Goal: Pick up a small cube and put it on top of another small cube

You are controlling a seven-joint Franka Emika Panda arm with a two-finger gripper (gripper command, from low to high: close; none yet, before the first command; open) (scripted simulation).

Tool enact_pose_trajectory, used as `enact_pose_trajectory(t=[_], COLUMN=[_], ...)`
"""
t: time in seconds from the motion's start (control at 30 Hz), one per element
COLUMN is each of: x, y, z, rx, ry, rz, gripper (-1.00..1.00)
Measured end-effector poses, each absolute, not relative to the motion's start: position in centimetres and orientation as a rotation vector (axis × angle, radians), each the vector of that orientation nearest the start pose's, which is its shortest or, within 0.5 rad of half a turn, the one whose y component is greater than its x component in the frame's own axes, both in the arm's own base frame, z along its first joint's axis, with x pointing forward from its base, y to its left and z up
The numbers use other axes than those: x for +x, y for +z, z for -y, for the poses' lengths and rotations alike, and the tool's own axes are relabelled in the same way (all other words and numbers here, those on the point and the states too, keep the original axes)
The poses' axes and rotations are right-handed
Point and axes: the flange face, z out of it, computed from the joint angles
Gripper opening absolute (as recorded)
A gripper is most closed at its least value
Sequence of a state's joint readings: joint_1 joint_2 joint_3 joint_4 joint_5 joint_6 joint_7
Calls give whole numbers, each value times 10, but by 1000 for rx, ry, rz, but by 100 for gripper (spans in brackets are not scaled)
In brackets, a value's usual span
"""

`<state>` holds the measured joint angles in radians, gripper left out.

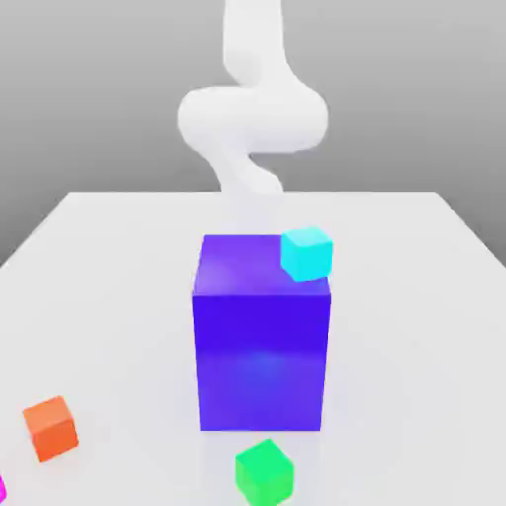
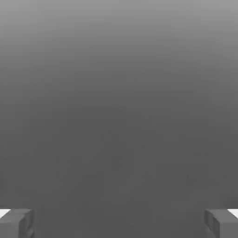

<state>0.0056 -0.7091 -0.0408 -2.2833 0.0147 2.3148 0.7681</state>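
Table [image 1: 119, 257] showing pale grey-white; big block [image 1: 261, 346] blue-purple; cubes plain: cyan cube [image 1: 306, 253], orange cube [image 1: 50, 428], green cube [image 1: 264, 472]; arm [image 1: 252, 109] white; fingers [image 2: 16, 223] grey.

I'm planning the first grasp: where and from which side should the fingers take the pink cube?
Only a sliver of the pink cube shows, at the exterior view's lower left corner, on the table. Probably come straight down and pinch two opposite flat faces; the orange cube stands apart. Its turn is not visible. The fingers are wide open.

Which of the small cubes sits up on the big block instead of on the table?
The cyan cube: it rests on the blue-purple block, while the orange cube and green cube lie on the table.
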Motion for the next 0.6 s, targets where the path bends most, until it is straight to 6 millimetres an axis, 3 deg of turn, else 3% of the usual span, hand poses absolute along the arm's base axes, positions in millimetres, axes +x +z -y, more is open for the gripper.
enact_pose_trajectory(t=[0.3, 0.47, 0.6], x=[474, 509, 525], y=[581, 510, 449], z=[94, 139, 179], rx=[-2540, -2573, -2595], ry=[-671, -531, -426], rz=[-1170, -1245, -1317], gripper=[0, 0, 0])
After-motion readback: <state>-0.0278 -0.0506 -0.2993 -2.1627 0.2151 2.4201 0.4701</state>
